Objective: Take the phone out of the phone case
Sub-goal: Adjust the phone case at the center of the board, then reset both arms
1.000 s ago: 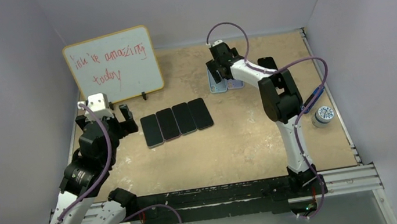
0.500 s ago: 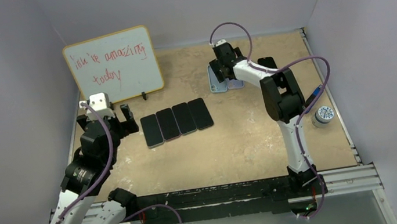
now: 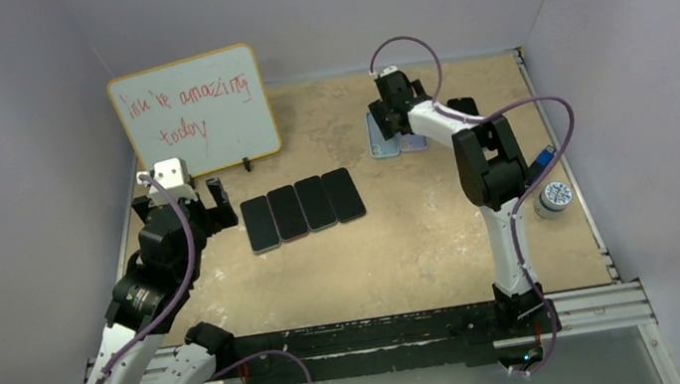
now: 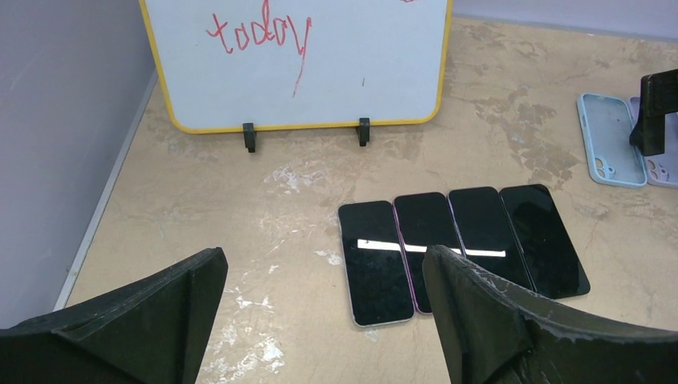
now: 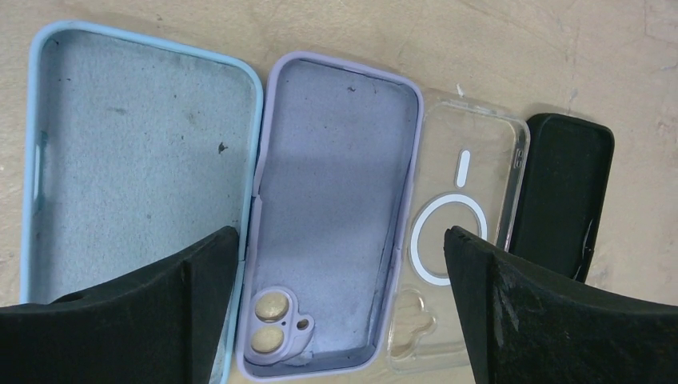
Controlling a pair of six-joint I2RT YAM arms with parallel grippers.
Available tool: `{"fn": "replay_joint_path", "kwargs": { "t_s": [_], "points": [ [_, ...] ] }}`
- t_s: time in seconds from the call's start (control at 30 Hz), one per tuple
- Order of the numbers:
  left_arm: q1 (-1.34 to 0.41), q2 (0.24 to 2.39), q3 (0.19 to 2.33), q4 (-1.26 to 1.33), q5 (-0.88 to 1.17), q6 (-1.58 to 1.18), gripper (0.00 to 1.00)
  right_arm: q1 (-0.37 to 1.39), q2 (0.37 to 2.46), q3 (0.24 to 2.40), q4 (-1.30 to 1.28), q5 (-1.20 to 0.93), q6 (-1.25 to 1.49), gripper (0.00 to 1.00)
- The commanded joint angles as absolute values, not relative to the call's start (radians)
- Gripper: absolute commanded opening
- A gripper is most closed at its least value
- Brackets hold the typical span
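1. Phones (image 4: 484, 240): four, screens up, side by side in one row on the tabletop (image 4: 264, 200), well apart from the cases.
2. Cases: four, all empty, in a row at the far side: light blue case (image 5: 136, 152), lilac case (image 5: 336, 200), clear case (image 5: 464, 216), black case (image 5: 564, 192).
3. Left jaws: wide open, holding nothing, near the left end of the phone row.
4. Right jaws: wide open, holding nothing, one finger inside the light blue case, pushing it to the right.
5. Whiteboard (image 3: 194, 112): one, upright behind the phones.

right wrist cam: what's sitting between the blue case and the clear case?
The empty lilac case, inside facing up, side by side with the blue case and the clear case. Right wrist view shows it.
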State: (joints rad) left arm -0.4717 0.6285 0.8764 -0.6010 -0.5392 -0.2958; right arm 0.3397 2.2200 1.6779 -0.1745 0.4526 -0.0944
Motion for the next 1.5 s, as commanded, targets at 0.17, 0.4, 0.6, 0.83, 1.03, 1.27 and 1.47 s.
{"fn": "replay_joint_path", "kwargs": {
  "t_s": [0.17,0.4,0.6,0.83,1.03,1.27,1.47],
  "points": [
    [-0.452,0.632,0.874,-0.574,-0.530,-0.298,0.99,0.322,2.018,1.631,-0.173,0.342,-0.041,0.99],
    [-0.436,0.605,0.871,-0.564,-0.523,-0.296,0.99,0.318,1.759,1.465,-0.132,0.336,0.027,0.99],
    [-0.427,0.571,0.871,-0.544,-0.517,-0.290,0.99,0.318,1.488,1.306,-0.159,0.396,0.080,0.99],
    [-0.428,0.503,0.907,-0.540,-0.533,-0.291,0.99,0.318,1.115,1.115,-0.172,0.444,0.116,0.99],
    [-0.428,0.456,0.943,-0.541,-0.610,-0.258,0.99,0.318,0.814,0.975,-0.170,0.419,0.157,0.99],
    [-0.428,0.423,0.951,-0.516,-0.671,-0.233,0.99,0.318,0.508,0.801,-0.090,0.428,0.126,0.99],
    [-0.428,0.402,0.899,-0.446,-0.696,-0.233,0.99,0.319,0.369,0.685,-0.037,0.436,0.106,0.99]
  ]
}}
